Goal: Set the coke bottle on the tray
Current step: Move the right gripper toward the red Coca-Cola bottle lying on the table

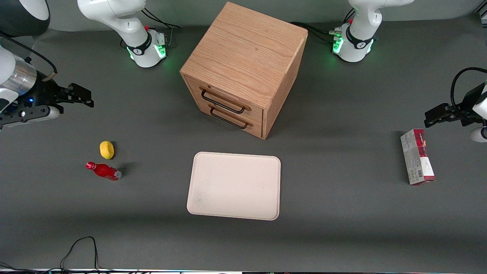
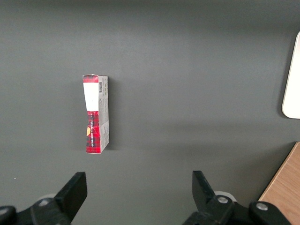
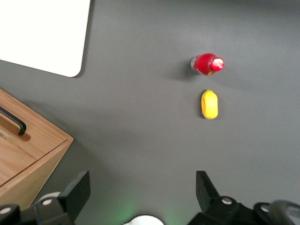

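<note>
Hovering spread at left of frame, gripper [image 1: 78, 98] holds nothing; coke bottle [image 1: 103, 171] (beside a lemon [image 1: 107, 149]) awaits reaching, grasping, carrying to tray [image 1: 234, 185].

Robotics lab; two robot arms [image 1: 129, 30] bolted to grey table [image 1: 342, 228].

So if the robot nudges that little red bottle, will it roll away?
Perhaps. The coke bottle seems to stand upright on the table beside the yellow lump, and its round body could roll if it tipped over. It looks rigid and small, so likely light. The open gripper hangs apart, nearer to the front camera.
</note>
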